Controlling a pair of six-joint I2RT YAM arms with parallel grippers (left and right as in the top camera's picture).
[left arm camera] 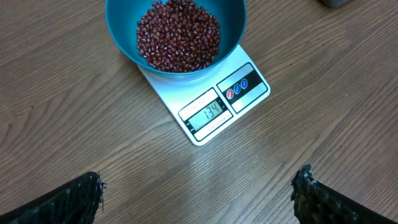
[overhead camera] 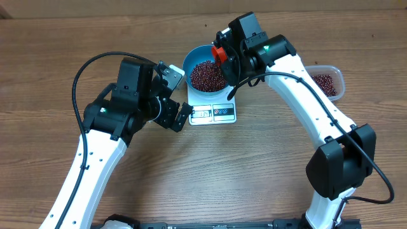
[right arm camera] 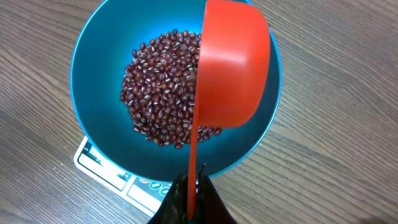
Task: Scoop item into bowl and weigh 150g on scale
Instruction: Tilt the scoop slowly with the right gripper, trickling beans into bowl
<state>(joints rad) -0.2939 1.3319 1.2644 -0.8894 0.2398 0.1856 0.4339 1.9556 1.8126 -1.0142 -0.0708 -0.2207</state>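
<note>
The blue bowl (overhead camera: 191, 63) stands on the white scale (overhead camera: 213, 113), holding a heap of dark red beans (overhead camera: 206, 76). In the left wrist view the bowl (left arm camera: 121, 25), the beans (left arm camera: 178, 35) and the scale (left arm camera: 214, 109) lie ahead, and the display reads 134. My right gripper (right arm camera: 194, 199) is shut on the thin handle of a red scoop (right arm camera: 233, 68), which is tipped on its side over the bowl (right arm camera: 99, 81) and its beans (right arm camera: 158, 93). My left gripper (left arm camera: 198, 193) hangs open over bare wood, left of the scale, nothing between its fingertips (left arm camera: 87, 193).
A clear plastic tub (overhead camera: 325, 83) with more red beans sits at the right, behind the right arm. The right arm's white links reach from the front right up to the bowl. Wooden tabletop surrounds the scale.
</note>
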